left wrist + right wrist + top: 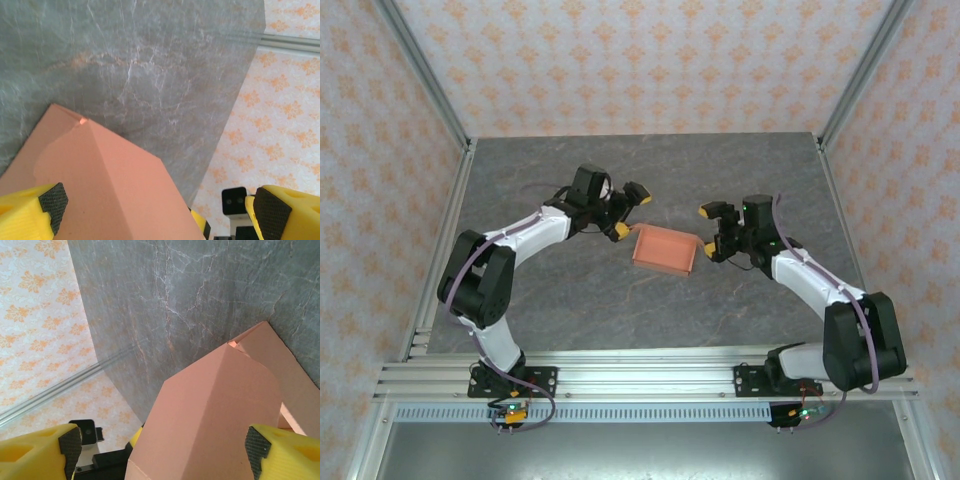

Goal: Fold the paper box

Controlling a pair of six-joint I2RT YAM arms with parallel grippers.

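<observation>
Paper box [665,250]: salmon-orange card, part-folded tray, midway on grey marbled tabletop [580,300]. Left gripper [629,213]: jaws wide, gripping nothing, at box's left edge. Right gripper [708,232]: jaws wide, unclamped, straddling box's right edge.

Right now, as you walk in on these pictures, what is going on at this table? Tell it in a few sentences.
Two robot arms are working on a salmon-orange paper box in the middle of the grey table. The left gripper sits at the box's left corner and the right gripper at its right end. Both are open, each with raised card between its fingers, not clamped. The box looks partly formed, like an open tray.
</observation>
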